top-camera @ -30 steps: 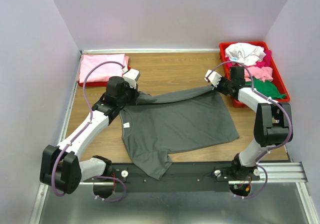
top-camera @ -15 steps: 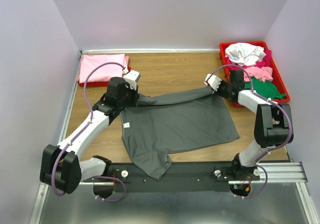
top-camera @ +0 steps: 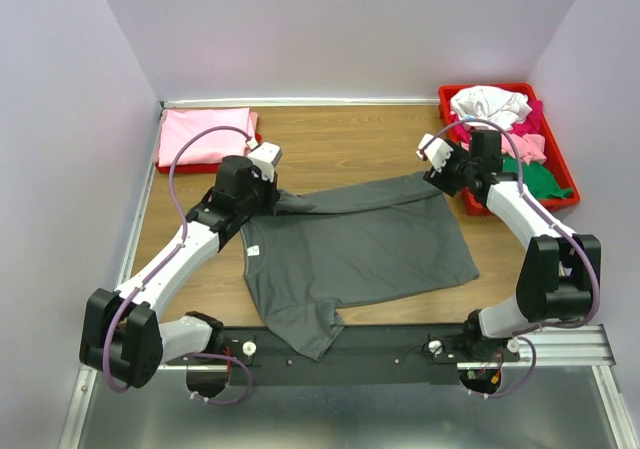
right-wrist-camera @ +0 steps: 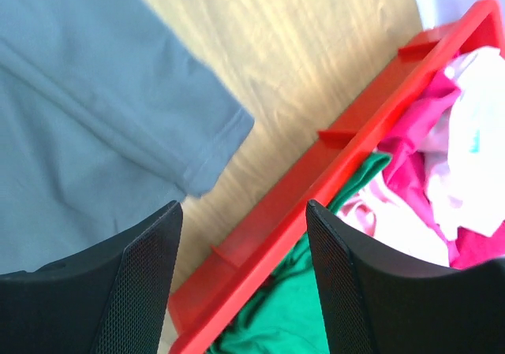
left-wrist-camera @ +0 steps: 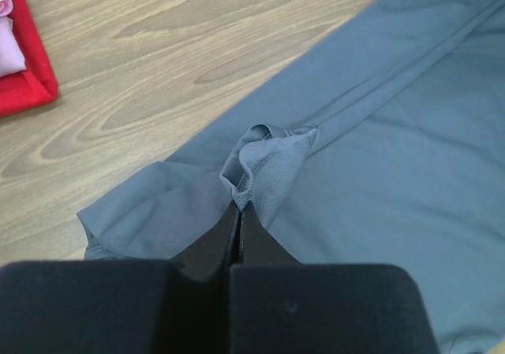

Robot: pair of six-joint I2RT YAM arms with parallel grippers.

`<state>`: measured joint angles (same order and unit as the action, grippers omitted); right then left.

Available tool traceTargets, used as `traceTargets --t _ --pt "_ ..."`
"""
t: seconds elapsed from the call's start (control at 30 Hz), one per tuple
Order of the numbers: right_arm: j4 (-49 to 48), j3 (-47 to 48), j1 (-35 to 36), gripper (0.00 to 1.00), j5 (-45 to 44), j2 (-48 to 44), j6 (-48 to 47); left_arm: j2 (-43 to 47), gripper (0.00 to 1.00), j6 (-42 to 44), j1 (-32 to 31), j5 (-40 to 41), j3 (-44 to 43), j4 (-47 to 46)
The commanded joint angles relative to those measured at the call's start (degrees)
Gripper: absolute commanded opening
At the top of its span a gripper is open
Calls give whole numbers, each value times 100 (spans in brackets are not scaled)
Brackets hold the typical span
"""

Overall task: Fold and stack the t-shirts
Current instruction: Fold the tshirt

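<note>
Left gripper [left-wrist-camera: 239, 212] clamped on dark grey t-shirt [top-camera: 350, 249] fold at its 10 o'clock corner, right gripper [right-wrist-camera: 241, 212] fingers apart, empty, at shirt's 2 o'clock, beside red tray [right-wrist-camera: 355, 125]

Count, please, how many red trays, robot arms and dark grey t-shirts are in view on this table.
Red trays: 2
Robot arms: 2
Dark grey t-shirt: 1
Total: 5
</note>
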<state>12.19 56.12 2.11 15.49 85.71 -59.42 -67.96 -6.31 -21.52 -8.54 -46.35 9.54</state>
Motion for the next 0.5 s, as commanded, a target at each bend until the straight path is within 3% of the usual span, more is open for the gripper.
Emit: traceTargets --t 0.0,0.47 --pt "443 259 -35 71 631 -151 755 2 0 -90 -37 1 91 57" --pt "548 -118 -53 71 1632 -678 1608 -59 0 -275 -160 282 65 276"
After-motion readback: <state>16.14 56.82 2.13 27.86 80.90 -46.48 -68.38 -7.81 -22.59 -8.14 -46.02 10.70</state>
